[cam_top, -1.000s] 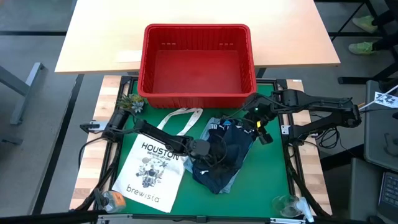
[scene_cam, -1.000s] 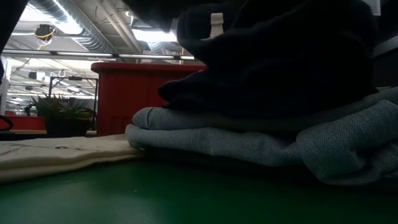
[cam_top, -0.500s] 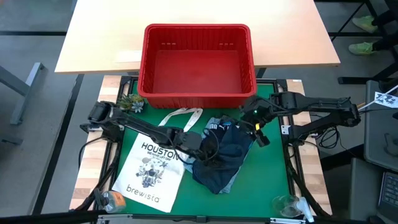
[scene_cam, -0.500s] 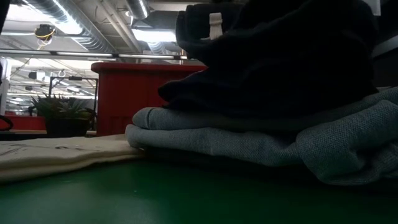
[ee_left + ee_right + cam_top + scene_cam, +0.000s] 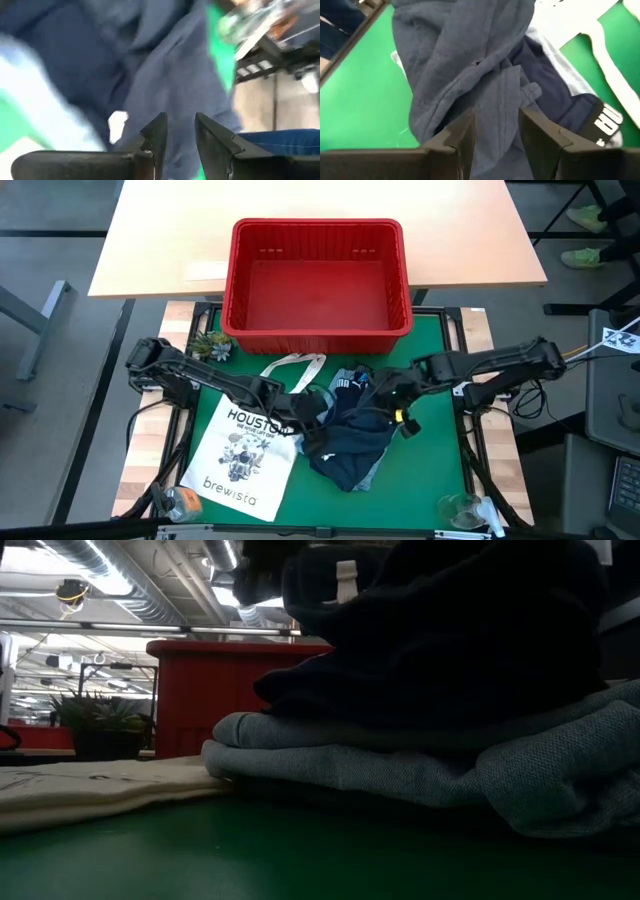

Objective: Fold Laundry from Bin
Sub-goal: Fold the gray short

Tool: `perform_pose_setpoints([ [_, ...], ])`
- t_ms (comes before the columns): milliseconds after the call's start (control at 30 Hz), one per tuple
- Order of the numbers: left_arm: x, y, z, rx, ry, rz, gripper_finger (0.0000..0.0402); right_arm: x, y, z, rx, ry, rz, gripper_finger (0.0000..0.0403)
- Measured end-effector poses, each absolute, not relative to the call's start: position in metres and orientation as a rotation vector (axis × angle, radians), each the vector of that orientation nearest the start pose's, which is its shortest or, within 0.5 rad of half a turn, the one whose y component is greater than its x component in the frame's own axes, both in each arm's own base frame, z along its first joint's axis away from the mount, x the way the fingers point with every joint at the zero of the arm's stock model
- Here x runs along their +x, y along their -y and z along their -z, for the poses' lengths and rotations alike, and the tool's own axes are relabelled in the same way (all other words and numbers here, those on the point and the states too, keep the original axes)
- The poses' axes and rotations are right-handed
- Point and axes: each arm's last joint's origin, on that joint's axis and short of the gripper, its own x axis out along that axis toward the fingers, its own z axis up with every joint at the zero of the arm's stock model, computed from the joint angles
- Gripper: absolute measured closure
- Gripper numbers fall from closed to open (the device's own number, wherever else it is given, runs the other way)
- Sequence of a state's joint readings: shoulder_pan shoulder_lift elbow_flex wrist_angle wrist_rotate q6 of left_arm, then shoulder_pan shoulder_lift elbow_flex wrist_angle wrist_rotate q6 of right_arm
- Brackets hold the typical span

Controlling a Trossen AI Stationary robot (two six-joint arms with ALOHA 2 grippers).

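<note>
The red bin (image 5: 316, 226) stands at the table's far side, and nothing shows inside it. On the green mat a pile of laundry lies in the middle: a dark navy garment (image 5: 355, 435) on top of a grey-blue one (image 5: 400, 770). My right gripper (image 5: 496, 125) is over the pile's right side (image 5: 398, 402), part open above the navy cloth. My left gripper (image 5: 312, 420) hangs at the pile's left edge. Its blurred wrist view is filled with navy cloth (image 5: 165, 75). My right gripper has a bunched fold of the dark navy garment (image 5: 496, 107) below its two fingers. The fingers (image 5: 465, 130) slant down from the table's right side. Creases run from the fold into the cloth. The garment lies on the pile.
A white "HOUSTON brewista" tote bag (image 5: 245, 455) lies flat left of the pile, its handles (image 5: 295, 365) toward the bin. A small plant (image 5: 210, 345) stands at the far left, a glass (image 5: 460, 508) at the near right corner. Green mat shows bare right of the pile.
My left gripper has risen and drawn back toward the table's left edge, tipping up from steeply downward. My right gripper has moved toward the left and near edges, over the pile. The pile keeps its shape.
</note>
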State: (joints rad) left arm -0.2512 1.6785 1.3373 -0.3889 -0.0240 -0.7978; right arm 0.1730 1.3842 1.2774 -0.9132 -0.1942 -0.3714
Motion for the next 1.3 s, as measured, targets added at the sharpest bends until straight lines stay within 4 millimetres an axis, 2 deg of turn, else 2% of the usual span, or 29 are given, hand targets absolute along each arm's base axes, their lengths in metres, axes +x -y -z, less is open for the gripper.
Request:
perform_pose_setpoints([
  [167, 0.357, 0.09, -0.27, -0.729, -0.823, -0.142, 0.0304, 0.279, -0.053, -0.301, -0.321, -0.992, -0.52, 0.0253],
  [400, 0.358, 0.089, -0.27, -0.732, -0.816, -0.142, 0.0288, 0.292, -0.056, -0.294, -0.318, -0.96, -0.525, 0.0253],
  [667, 0.362, 0.08, -0.266, -0.753, -0.823, -0.173, 0.0225, 0.292, -0.056, -0.294, -0.318, -0.962, -0.527, 0.0253],
  [900, 0.375, 0.077, -0.241, -0.838, -0.907, -0.179, 0.0183, 0.291, -0.056, -0.294, -0.318, -0.963, -0.527, 0.0253],
  [1100, 0.384, 0.085, -0.228, -0.906, -0.988, -0.019, 0.02, 0.292, -0.055, -0.293, -0.337, -0.97, -0.497, 0.0253],
  [1300, 0.386, 0.091, -0.229, -0.9, -0.958, 0.008, 0.0261, 0.295, -0.055, -0.289, -0.335, -0.987, -0.499, 0.0253],
])
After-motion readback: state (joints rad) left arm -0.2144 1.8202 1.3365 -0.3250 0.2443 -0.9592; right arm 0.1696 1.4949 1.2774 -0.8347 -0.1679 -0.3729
